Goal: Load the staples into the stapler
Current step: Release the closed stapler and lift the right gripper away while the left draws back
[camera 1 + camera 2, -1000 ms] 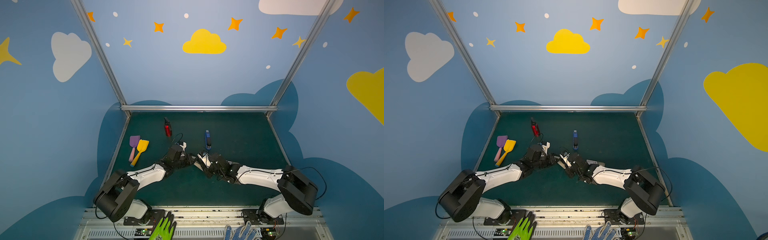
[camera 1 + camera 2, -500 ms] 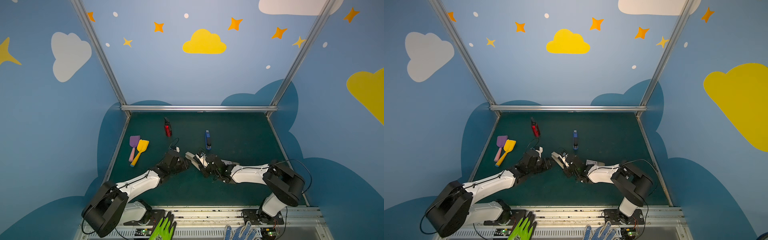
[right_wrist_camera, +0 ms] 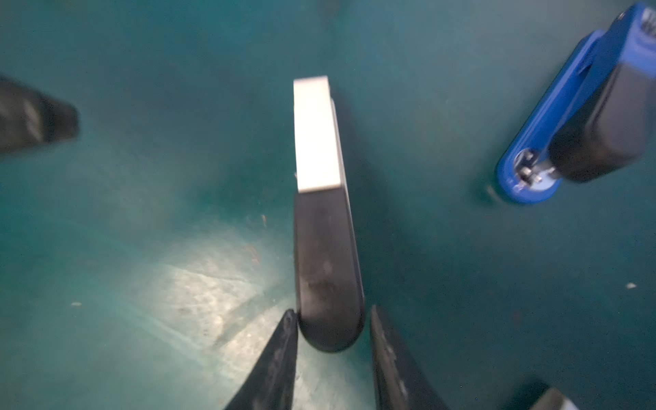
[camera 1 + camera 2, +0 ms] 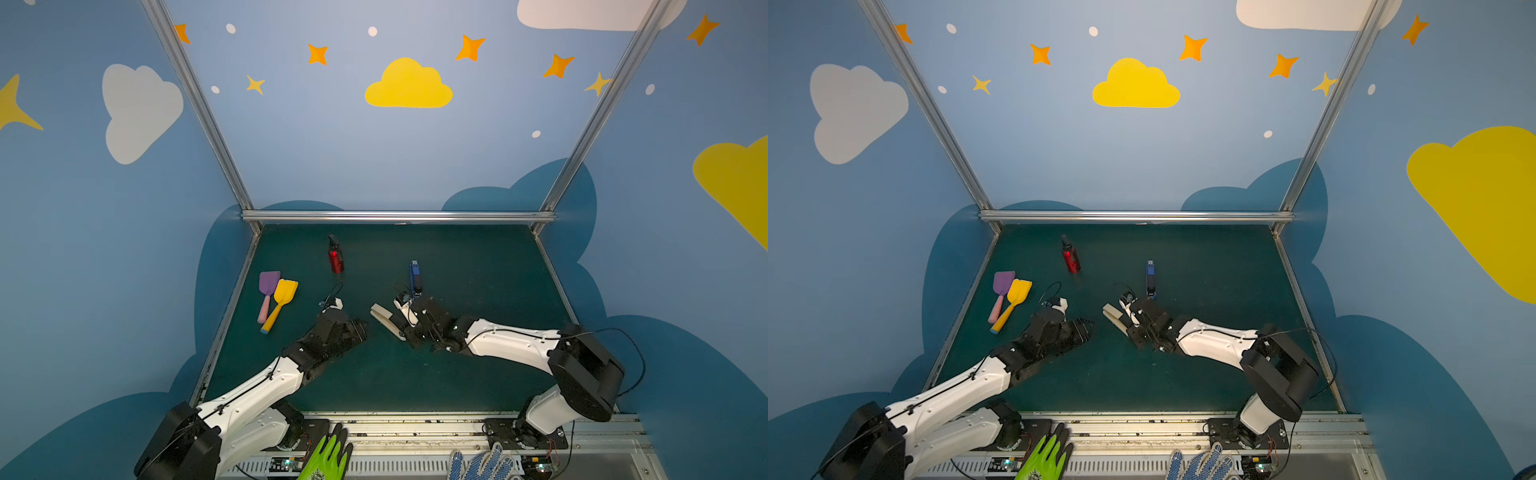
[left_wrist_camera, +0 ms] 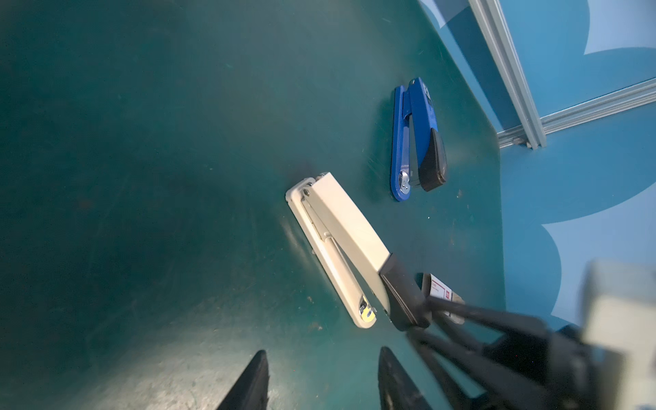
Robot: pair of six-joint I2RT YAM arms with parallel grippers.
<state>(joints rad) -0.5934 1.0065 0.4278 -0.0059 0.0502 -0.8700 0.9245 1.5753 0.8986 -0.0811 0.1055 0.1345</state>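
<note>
Scuffed green mat [image 4: 465,257] under white stapler [image 4: 383,314] — blue cloud-painted walls [image 4: 332,149].

Blue walls [image 4: 332,158] (yellow and white clouds [image 4: 408,85], orange stars [image 4: 470,47]); silver frame rails [image 4: 397,216]; dark green tabletop [image 4: 469,257]

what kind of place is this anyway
Probably a robot training booth: left arm and right arm mounted on a front rail, a green mat boxed in by an aluminium frame, and blue walls painted with a yellow cloud and stars.
</note>
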